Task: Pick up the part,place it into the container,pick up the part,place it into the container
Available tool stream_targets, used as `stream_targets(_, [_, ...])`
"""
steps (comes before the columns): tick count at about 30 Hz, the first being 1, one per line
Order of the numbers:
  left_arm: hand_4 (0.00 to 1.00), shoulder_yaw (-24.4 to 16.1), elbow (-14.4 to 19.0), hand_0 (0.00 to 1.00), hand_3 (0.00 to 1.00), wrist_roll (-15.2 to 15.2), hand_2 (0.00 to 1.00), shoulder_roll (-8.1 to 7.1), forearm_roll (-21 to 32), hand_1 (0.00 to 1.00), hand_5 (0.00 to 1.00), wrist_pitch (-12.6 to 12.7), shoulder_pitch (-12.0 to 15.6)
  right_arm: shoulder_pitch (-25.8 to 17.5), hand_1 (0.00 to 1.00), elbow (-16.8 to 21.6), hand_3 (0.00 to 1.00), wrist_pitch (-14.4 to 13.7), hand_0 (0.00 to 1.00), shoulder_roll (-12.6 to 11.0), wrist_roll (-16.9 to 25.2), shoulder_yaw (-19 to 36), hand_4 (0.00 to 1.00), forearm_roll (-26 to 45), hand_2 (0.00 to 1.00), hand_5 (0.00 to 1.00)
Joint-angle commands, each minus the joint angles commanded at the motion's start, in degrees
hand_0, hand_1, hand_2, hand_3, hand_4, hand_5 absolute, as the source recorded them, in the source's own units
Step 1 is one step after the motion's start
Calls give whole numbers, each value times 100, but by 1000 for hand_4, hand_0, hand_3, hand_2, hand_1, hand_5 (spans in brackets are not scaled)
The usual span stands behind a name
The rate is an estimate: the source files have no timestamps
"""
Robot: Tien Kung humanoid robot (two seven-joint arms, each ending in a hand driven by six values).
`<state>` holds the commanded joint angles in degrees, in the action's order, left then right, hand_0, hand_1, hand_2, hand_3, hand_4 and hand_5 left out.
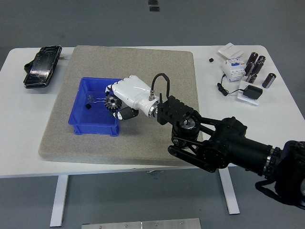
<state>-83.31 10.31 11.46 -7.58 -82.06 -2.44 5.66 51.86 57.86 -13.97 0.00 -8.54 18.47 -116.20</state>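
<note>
A: What does the right hand (125, 98) hold?

B: Its fingers are curled around a black gear (112, 102), at the right rim of the blue bin (81, 112). The palm tilts toward the bin, so that the gear, if released, would likely fall inside rather than on the grey mat (157, 62).

A: What lies in the bin?

B: A small dark part with a thin wire (94, 100), left of the gear; it leaves room for the drop.

A: And farther out?

B: A black pouch (42, 66) sits at the table's (14, 157) far left. Capacitors (256, 67), a breaker (233, 68) and an adapter (251, 93) cluster at far right. None obstructs the arm. The left hand is out of view.
</note>
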Motion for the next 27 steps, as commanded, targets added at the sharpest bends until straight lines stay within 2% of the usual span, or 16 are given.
stream_targets(1, [684,0,0,667,570,0,629,0,-2,647,419,-1,-1,5,621,16,672,-15,532,0,3,-20,539,18,645,246])
stream_targets(2, [684,-3,0,667,570,0,631,0,-6,646,418,-1,-2,9,652,30,685,-27,579,0,5,-37,562,34,677,316])
stream_targets(7, [684,-8,0,667,570,5,631,-8,-13,646,418,-1,-6,21,652,95,685,-66,579,0,35,-113,562,97,677,316])
stream_targets(8, [684,-9,0,667,569,6,631,-10,-13,646,417,0,-6,21,678,103,699,-76,623,0,48,-120,582,106,730,332])
stream_targets(13, [684,-14,0,667,569,14,631,-12,-24,646,417,-2,-5,17,678,110,699,-104,623,0,113,-114,582,142,730,332])
stream_targets(14, [681,-17,0,667,569,16,630,-10,-27,646,414,-2,-4,16,788,111,782,-108,770,0,127,-113,616,151,842,339])
stream_targets(19, [681,-16,0,667,569,19,630,-12,-28,646,414,-4,-2,3,788,116,782,-143,770,0,162,-155,616,206,842,339])
stream_targets(20, [681,-19,0,667,569,19,629,-13,-30,646,411,-3,-1,0,814,120,844,-151,837,0,164,-167,678,212,870,383])
stream_targets(27, [681,-13,0,667,569,19,630,-8,-28,647,411,-6,14,-58,811,139,832,-222,833,0,183,53,663,256,859,360])
